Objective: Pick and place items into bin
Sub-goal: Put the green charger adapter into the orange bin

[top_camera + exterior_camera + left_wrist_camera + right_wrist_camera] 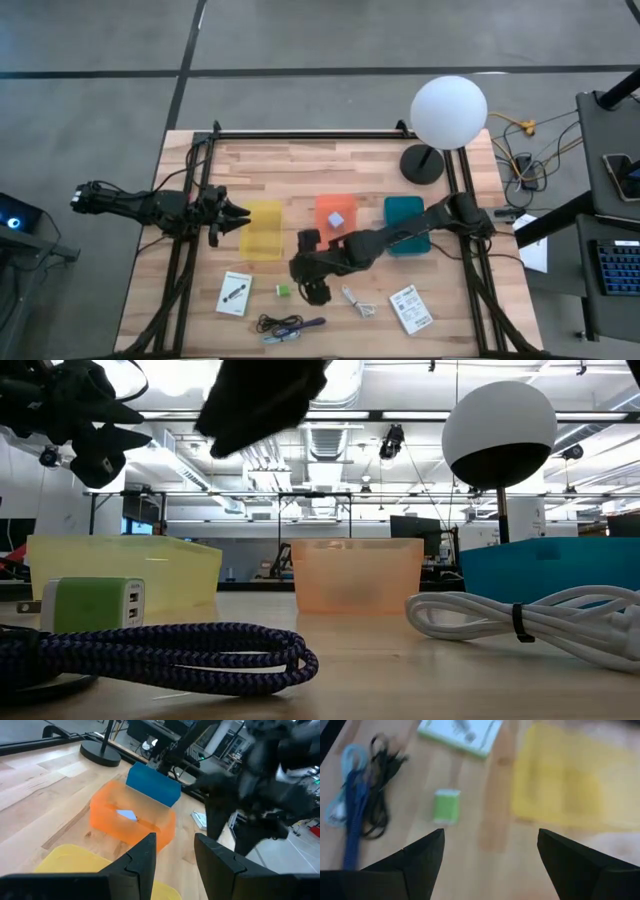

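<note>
Right gripper (pixel 316 291) spread wide, empty, green cube (pixel 284 290) just at its 9 o'clock; left gripper (pixel 238 216) parted, moving beside yellow bin (pixel 263 230).

Colours I see on my table
Yellow bin (pixel 263 229), orange bin (pixel 337 214), teal bin (pixel 405 222); green cube (pixel 284 291); purple-black braided cable (pixel 170 648).

Two dark, matte black jointed arms, left hand (pixel 236 215) and right hand (pixel 316 292) with wedge-shaped black fingers
</note>
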